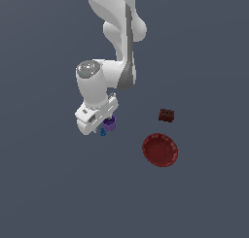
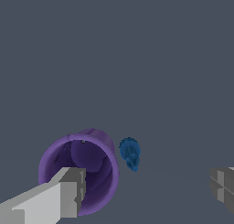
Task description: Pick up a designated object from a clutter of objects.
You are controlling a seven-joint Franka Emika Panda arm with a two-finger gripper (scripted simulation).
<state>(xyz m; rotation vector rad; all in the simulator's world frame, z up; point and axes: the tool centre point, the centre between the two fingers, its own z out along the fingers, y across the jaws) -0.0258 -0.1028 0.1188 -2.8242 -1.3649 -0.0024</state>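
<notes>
The jaws stand wide apart, holding nothing. In the wrist view one grey fingertip (image 2: pixel 68 191) overlaps the rim of the purple cup (image 2: pixel 93 159), seemingly at or just inside its mouth, while the other fingertip (image 2: pixel 222 184) sits well off to the far side of the gap. The tiny blue piece (image 2: pixel 130 153) lies between the fingertips, just beside the cup's outer wall and apart from both pads.

The cup stands upright, its open mouth turned toward the wrist camera so the inside wall and bottom show; nothing is in it. The blue piece is slightly elongated, though its shape is too small to name. No writing or labels can be read on anything.

In the exterior view the white arm's hand hangs low over the dark grey surface (image 1: pixel 48 193), with the cup and blue piece mostly in view beside it. Well off toward the exterior view's right, the red round bowl (image 1: pixel 160 149) sits open and empty, and the small dark red-brown block (image 1: pixel 167 115) lies just beyond it, apart from it.
</notes>
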